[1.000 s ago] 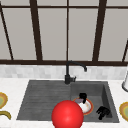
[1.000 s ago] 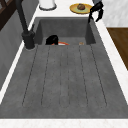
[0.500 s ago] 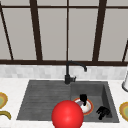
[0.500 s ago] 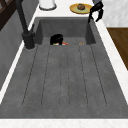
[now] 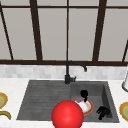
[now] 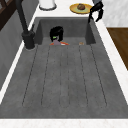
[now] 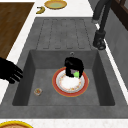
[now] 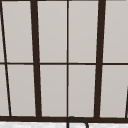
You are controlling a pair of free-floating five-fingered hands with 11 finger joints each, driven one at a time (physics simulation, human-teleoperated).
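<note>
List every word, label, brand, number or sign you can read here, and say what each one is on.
None: no legible text in any view.
The plate, the faucet, the sink and the small green-and-grey thing that the left hand holds over the plate bear no writing.
The right hand is plain black.

The sink (image 7: 50, 32) looks like matt, grainy grey stone. The faucet (image 5: 68, 72) is matt black metal. The plate (image 7: 70, 85) seems glazed ceramic; the surface (image 6: 113, 62) is pale, smooth marble.
</note>
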